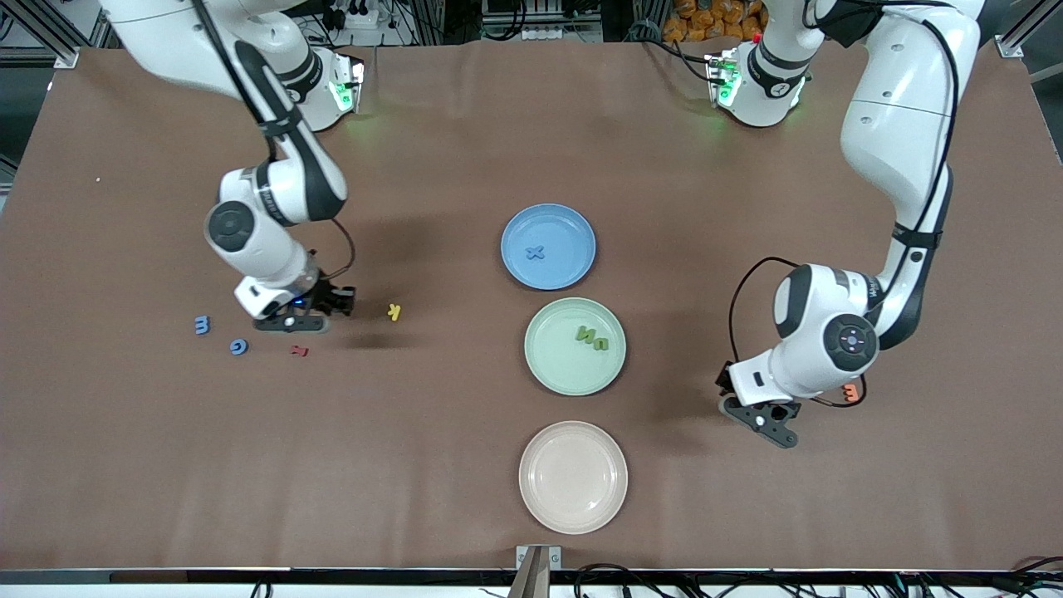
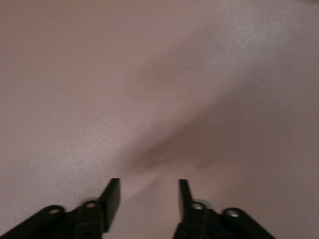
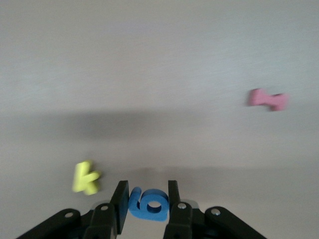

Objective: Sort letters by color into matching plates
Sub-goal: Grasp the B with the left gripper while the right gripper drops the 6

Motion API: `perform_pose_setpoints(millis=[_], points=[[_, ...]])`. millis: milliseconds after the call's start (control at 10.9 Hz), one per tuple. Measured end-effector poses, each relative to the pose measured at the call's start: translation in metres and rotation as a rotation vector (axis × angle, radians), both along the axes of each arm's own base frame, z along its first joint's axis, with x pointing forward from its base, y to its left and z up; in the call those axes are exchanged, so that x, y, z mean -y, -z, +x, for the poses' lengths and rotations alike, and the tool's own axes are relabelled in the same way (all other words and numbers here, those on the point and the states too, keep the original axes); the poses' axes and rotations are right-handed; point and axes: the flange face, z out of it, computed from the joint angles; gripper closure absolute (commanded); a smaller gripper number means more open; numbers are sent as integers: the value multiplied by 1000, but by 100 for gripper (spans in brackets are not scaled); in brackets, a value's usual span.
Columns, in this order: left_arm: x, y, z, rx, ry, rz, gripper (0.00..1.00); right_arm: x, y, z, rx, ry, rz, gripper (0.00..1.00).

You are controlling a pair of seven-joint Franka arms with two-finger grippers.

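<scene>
You have a brown surface (image 1: 465,465) under everything, black cables (image 1: 631,573) along its edge nearest the front camera, and a heap of orange things (image 1: 706,17) past its farthest edge.

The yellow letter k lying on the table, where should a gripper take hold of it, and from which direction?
The yellow letter k lies flat on the bare table with nothing touching it, so coming straight down from above looks best. Close the fingers across its straight stem, whose parallel sides suit flat pads better than the splayed legs. It is small and low, so the fingertips probably need to reach almost to the table.
</scene>
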Motion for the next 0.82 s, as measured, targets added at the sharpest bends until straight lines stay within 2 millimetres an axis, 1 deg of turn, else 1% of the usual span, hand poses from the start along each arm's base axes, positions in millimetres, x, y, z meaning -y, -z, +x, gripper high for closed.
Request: perform_pose_setpoints(millis=[91, 183, 274, 366, 457, 549, 640, 823], points=[[-5, 0, 1, 1, 18, 2, 60, -29, -4, -5, -19, -11, -2, 78], [-15, 2, 2, 0, 24, 5, 57, -61, -11, -11, -43, -19, -7, 78], [-31, 5, 4, -4, 32, 8, 47, -94, -20, -17, -59, -27, -12, 78], [-47, 9, 5, -5, 35, 9, 46, -123, -29, -24, -62, -40, -13, 78], [-55, 13, 7, -1, 38, 9, 45, -147, -36, -32, -58, -50, -11, 78], [-56, 15, 8, 10, 63, 9, 45, -166, -40, -39, -50, -59, -7, 78], [-54, 17, 8, 18, 110, 9, 41, -186, -43, -46, -43, -74, -2, 78], [-57, 24, 10, 43, 189, 14, 40, -233, -47, -59, -23, -97, 12, 78]])
